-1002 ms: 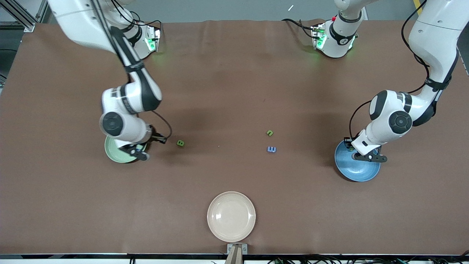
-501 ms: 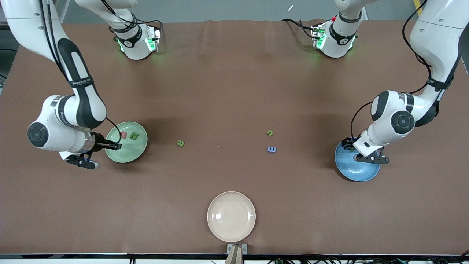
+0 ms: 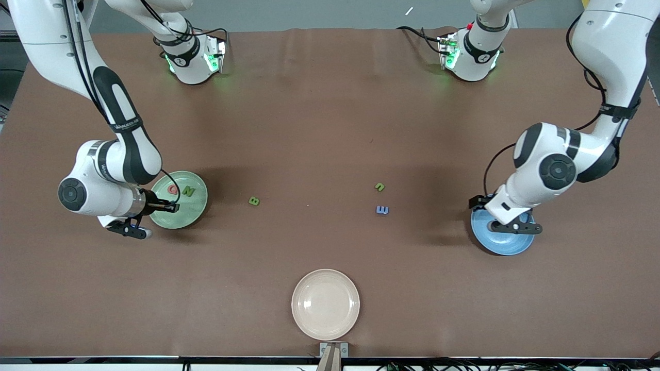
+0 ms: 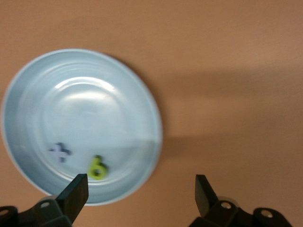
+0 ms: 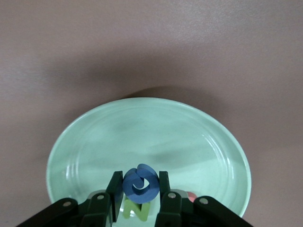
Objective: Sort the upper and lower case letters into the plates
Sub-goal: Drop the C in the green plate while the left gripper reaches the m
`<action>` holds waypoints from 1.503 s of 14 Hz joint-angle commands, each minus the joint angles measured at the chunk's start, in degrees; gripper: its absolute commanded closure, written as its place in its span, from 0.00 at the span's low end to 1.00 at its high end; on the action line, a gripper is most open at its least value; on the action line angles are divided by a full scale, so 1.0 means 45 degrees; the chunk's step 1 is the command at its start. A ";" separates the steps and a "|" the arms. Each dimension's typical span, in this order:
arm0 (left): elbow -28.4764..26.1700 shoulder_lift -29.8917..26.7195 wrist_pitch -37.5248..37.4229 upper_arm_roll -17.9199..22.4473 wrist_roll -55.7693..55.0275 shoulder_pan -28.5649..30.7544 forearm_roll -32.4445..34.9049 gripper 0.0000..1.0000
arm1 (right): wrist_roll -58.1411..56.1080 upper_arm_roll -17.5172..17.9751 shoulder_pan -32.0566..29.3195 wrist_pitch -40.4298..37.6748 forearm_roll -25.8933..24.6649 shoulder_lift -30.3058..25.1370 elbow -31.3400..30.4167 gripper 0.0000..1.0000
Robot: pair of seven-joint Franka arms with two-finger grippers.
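Observation:
The mint green plate point(image 3: 181, 216) lies toward the right arm's end of the table, with a red letter point(image 3: 174, 189) and a green N point(image 3: 188, 191) in it. My right gripper point(image 5: 137, 185) hangs over this plate point(image 5: 156, 137), shut on a curled blue letter point(image 5: 140, 183). The blue plate point(image 3: 508, 245) lies toward the left arm's end. My left gripper point(image 4: 140, 185) stands open and empty over its rim. In that plate point(image 4: 94, 109) lie a lavender letter point(image 4: 59, 152) and a yellow-green b point(image 4: 97, 168).
Loose on the table between the plates lie a green B point(image 3: 253, 201), a small green letter point(image 3: 380, 187) and a blue E point(image 3: 382, 209). A cream plate point(image 3: 325, 304) with nothing in it sits near the front edge.
The left gripper has opened over the blue plate. The right arm's wrist swung out toward its end of the table, and its gripper now reaches in over the green plate with the blue letter.

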 commanded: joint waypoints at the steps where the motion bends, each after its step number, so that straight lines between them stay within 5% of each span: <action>1: 0.0651 0.0302 -0.0339 0.0006 -0.2195 -0.1257 0.0094 0.01 | -0.0013 0.0046 -0.0134 0.0270 -0.0542 0.0102 -0.0118 0.98; 5: 0.2134 0.1511 -0.0339 0.0006 -0.4582 -0.3075 0.0190 0.01 | -0.0013 0.0046 -0.0135 0.0350 -0.0601 0.0297 -0.0118 0.93; 6: 0.2525 0.1902 -0.0339 0.0045 -0.4837 -0.3620 0.0191 0.01 | -0.0013 0.0046 -0.0135 0.0350 -0.0602 0.0298 -0.0118 0.71; 7: 0.2877 0.2254 -0.0339 0.0103 -0.4994 -0.4051 0.0191 0.01 | 0.0006 0.0046 -0.0135 0.0350 -0.0602 0.0298 -0.0099 0.20; 8: 0.3247 0.2702 -0.0320 0.0085 -0.5034 -0.4345 0.0211 0.01 | 0.0026 0.0046 -0.0115 0.0330 -0.0602 0.0278 -0.0098 0.00; 14: 0.4169 0.3819 -0.0300 0.0609 -0.5035 -0.5947 0.0191 0.03 | 0.1268 0.0163 0.0157 -0.0137 -0.0504 0.0045 -0.0020 0.00; 21: 0.4286 0.4405 -0.0144 0.1217 -0.4996 -0.6731 0.0191 0.15 | 0.6604 0.0183 0.3553 0.1184 -0.0154 0.0082 0.0195 0.00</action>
